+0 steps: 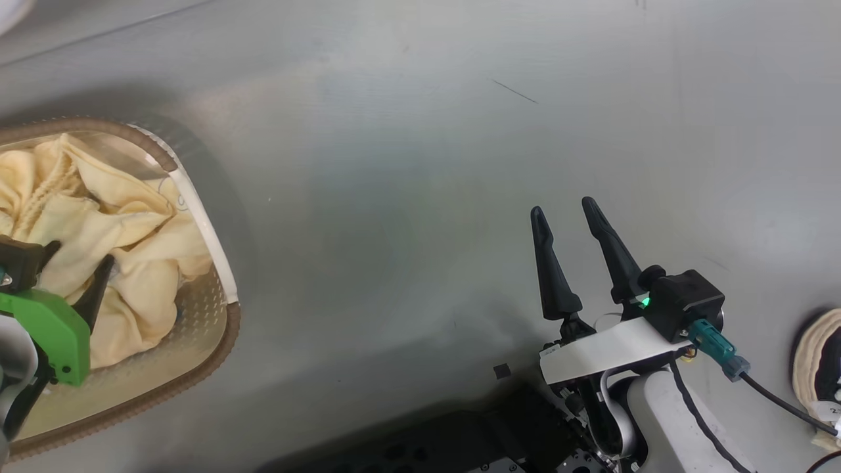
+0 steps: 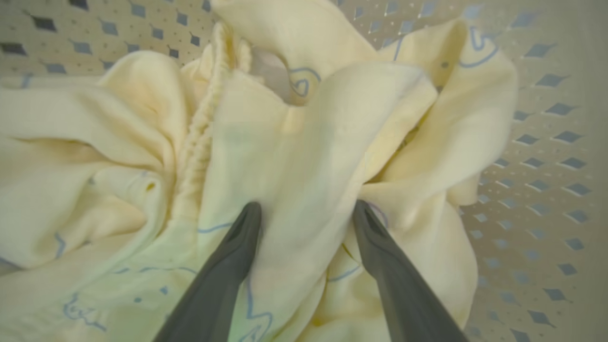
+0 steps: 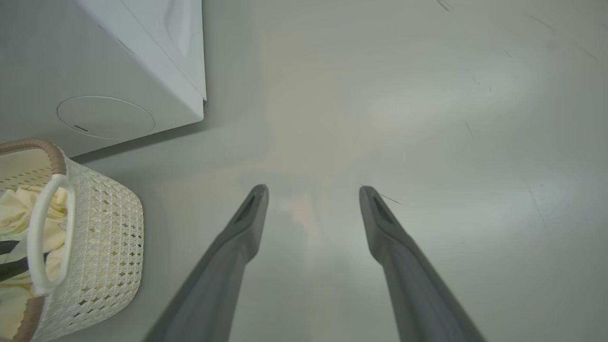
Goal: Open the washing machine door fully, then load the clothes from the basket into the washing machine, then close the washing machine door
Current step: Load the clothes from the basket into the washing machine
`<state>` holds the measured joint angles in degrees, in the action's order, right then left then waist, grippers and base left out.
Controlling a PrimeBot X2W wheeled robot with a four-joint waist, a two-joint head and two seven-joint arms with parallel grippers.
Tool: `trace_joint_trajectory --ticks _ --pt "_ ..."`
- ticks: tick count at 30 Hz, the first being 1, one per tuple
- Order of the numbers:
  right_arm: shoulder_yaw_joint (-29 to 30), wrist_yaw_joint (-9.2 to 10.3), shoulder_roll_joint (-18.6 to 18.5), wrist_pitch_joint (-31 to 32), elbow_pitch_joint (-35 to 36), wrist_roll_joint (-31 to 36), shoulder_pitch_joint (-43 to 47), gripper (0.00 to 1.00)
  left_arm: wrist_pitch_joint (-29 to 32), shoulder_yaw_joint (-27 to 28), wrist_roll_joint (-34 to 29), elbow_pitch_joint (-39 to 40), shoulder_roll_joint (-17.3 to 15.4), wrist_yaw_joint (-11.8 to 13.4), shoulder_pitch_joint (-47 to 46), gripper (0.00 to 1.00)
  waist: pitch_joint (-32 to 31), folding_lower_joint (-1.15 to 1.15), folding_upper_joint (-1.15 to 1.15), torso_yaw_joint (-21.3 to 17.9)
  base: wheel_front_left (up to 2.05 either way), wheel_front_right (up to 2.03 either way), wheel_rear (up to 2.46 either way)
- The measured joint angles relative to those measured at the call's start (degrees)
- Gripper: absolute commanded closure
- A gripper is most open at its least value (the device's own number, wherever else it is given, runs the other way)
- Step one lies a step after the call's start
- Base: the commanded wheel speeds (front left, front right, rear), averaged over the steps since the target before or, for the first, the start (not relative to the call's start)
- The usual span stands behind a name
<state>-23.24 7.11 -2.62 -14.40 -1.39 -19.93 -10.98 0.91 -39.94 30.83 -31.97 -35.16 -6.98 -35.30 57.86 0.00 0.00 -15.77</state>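
while left gripper [image 2: 306, 209] and right gripper [image 3: 313, 190] gape, the basket [image 3: 104, 228] sits on glossy grey floor [image 1: 394, 197].

The basket [image 1: 231, 322] runs off my head camera's left edge, the washing machine [image 3: 161, 52] is cropped to one corner, and a cream thing [image 1: 811, 358] at far right I can't identify.

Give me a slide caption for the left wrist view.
Open left gripper reaching into the pale yellow clothes in the basket.
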Motion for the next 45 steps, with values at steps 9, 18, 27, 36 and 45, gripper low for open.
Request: trace_joint_trajectory --ticks 9,18,27,36,45 --pt "1.29 0.00 0.08 0.00 -0.05 -0.19 -0.12 0.00 2.59 -1.27 3.25 -3.13 1.52 0.00 -0.34 1.00 0.15 0.00 0.00 -0.45 0.00 0.00 0.00" --pt "3.33 0.00 0.08 0.00 -0.24 0.21 -1.99 0.00 -1.66 -1.58 5.76 -3.52 4.52 0.00 -0.37 1.00 -2.54 0.00 0.00 0.65 0.00 0.00 0.00" --pt "5.66 0.00 0.05 0.00 -1.22 1.94 -2.39 0.00 -7.84 -2.43 7.02 -4.00 7.99 0.00 -0.36 1.00 -7.10 0.00 0.00 2.59 0.00 0.00 0.00" --pt "8.10 0.00 0.01 0.00 -2.64 3.86 -2.51 0.00 -13.58 -2.27 9.39 -5.55 10.72 0.00 0.09 1.00 -12.81 0.00 0.00 5.15 0.00 0.00 0.00" --pt "9.07 0.00 -0.01 0.00 -4.27 4.93 -2.44 0.00 -15.13 -0.89 9.99 -5.81 12.49 0.00 1.71 1.00 -19.30 0.00 0.00 8.31 0.00 0.00 0.00"
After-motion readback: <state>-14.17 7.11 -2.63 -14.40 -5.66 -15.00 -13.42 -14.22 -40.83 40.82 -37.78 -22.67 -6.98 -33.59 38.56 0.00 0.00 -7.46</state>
